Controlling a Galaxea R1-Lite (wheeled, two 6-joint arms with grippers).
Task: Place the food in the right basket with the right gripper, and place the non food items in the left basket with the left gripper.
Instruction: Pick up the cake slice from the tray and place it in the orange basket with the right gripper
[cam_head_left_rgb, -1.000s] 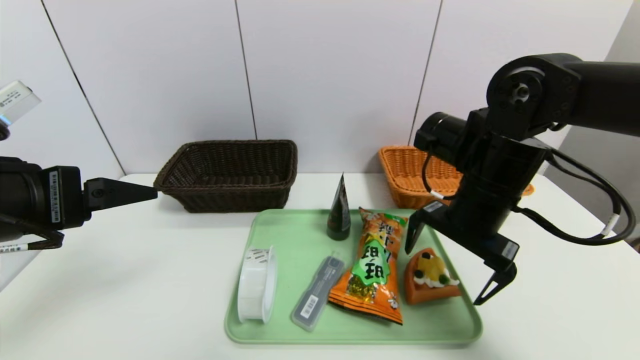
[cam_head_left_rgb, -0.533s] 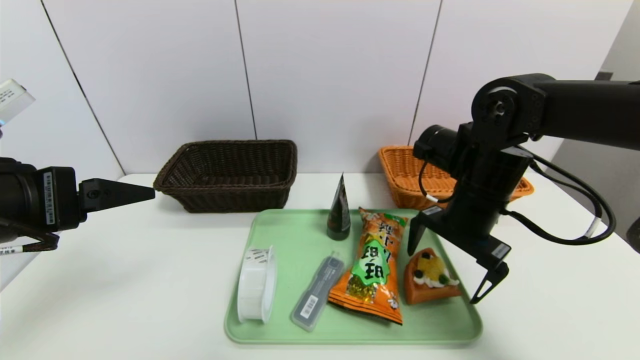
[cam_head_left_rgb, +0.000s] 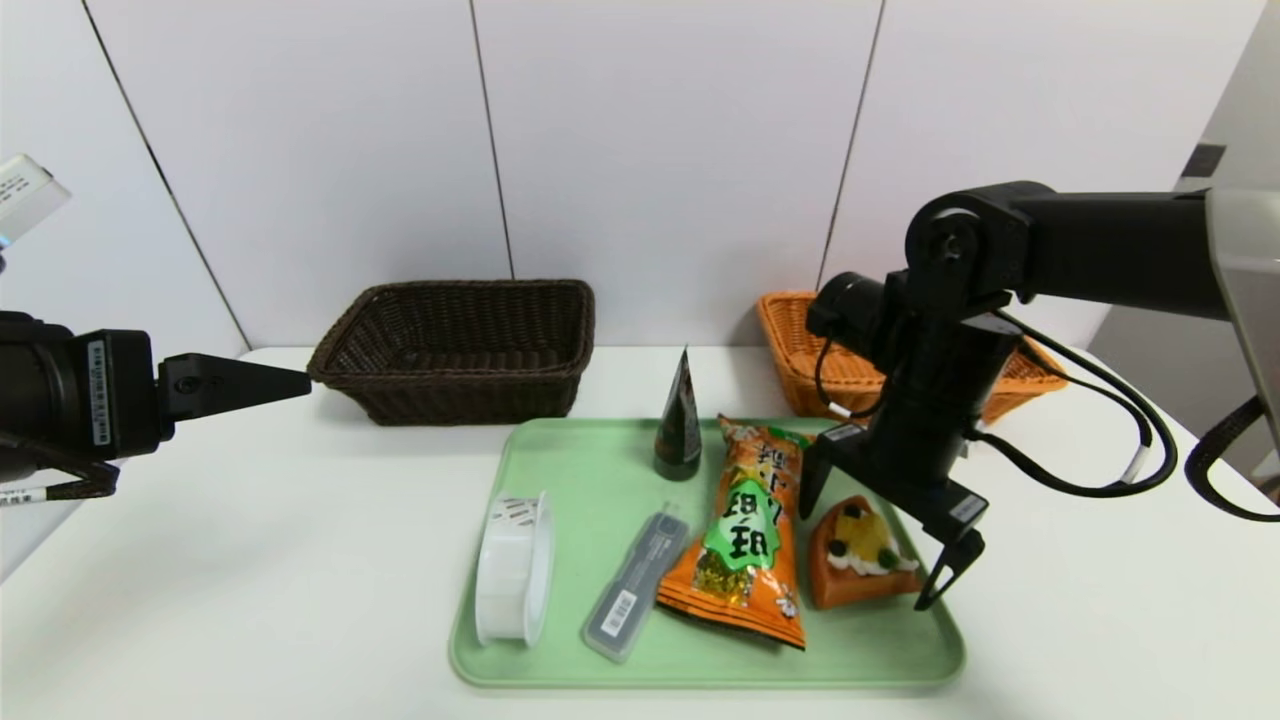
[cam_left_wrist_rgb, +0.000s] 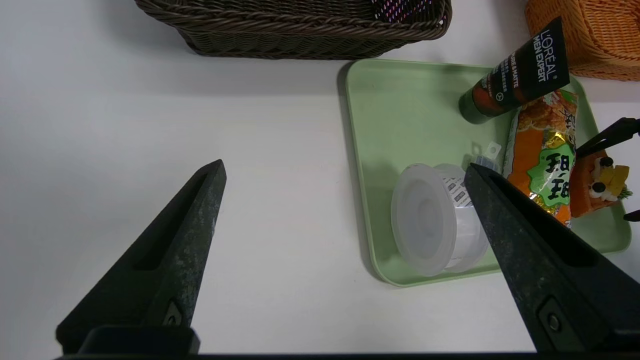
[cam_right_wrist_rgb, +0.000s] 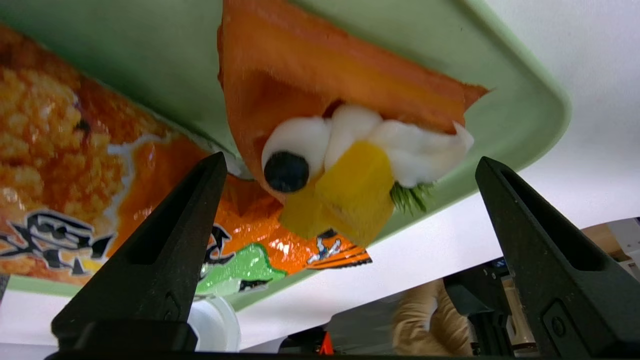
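A: Hanging over the green tray (cam_head_left_rgb: 520, 440), the right gripper (cam_head_left_rgb: 872, 540) points down, fingers spread wide on either side of the cake wedge (cam_head_left_rgb: 855, 552), gripping nothing.

B: Snack bag (cam_head_left_rgb: 748, 530)?

A: Flat on the tray, just beside the wedge. Dark tube (cam_head_left_rgb: 679, 425) upright at the far edge; white roll (cam_head_left_rgb: 512, 568) and grey case (cam_head_left_rgb: 636, 585) nearer.

B: Left gripper (cam_left_wrist_rgb: 345, 170)?

A: Parked over the counter (cam_head_left_rgb: 250, 560) by the dark brown basket (cam_head_left_rgb: 460, 345), fingers wide, empty. Orange-tan basket (cam_head_left_rgb: 815, 350) sits behind the right arm.

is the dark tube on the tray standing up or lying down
Standing up. The dark tube rests on its cap on the green tray, its flat crimped end pointing upward.
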